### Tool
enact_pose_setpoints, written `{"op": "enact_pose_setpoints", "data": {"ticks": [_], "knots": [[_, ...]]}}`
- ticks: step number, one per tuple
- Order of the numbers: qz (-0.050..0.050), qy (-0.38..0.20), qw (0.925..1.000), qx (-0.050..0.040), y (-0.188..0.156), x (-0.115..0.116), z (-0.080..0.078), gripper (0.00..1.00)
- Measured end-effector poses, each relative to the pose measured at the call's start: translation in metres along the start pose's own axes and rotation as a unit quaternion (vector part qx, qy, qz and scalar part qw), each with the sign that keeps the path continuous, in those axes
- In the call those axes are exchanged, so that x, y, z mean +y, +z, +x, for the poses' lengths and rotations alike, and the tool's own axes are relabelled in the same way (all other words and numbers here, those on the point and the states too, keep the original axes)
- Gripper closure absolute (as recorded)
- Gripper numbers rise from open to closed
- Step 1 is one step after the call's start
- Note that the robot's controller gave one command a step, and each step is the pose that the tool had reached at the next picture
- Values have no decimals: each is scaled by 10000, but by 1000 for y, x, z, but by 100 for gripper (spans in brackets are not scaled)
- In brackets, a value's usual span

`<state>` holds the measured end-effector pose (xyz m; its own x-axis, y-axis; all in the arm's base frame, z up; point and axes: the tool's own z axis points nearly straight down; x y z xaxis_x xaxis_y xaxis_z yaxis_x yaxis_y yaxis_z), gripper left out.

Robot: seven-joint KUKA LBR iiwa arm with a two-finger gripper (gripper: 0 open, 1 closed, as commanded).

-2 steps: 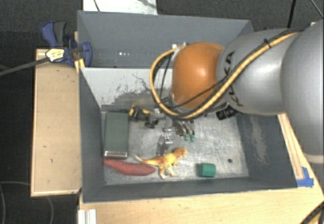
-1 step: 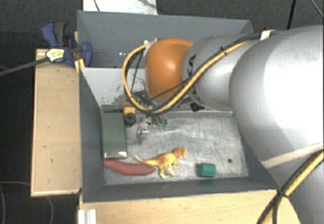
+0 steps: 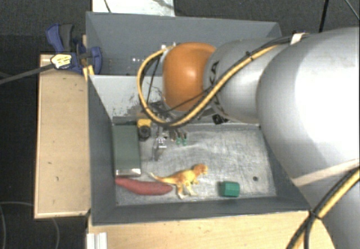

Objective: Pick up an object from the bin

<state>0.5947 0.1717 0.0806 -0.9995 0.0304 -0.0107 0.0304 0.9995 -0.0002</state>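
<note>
My gripper (image 3: 160, 146) hangs low in the left half of the bin, below the orange wrist cover. Just to its left a flat grey-green rectangular block (image 3: 126, 146) lies along the left wall. A small yellow piece (image 3: 144, 124) shows at the block's far end, close to the gripper. In front of the gripper an orange toy dinosaur (image 3: 183, 176) lies on the floor. A red elongated thing (image 3: 143, 186) lies by the front wall, left of the dinosaur. I see nothing held in the gripper.
A small green cube (image 3: 229, 188) sits near the front wall, right of the dinosaur. The arm and its cables cover the bin's back and right side. Bare floor shows between the gripper and the cube.
</note>
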Motion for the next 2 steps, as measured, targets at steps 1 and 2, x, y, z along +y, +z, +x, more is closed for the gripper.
{"op": "enact_pose_setpoints", "data": {"ticks": [1,2], "knots": [[13,5,10000,75,-2,0,-2,0],[52,-544,9985,23,1,30,-3,0]]}}
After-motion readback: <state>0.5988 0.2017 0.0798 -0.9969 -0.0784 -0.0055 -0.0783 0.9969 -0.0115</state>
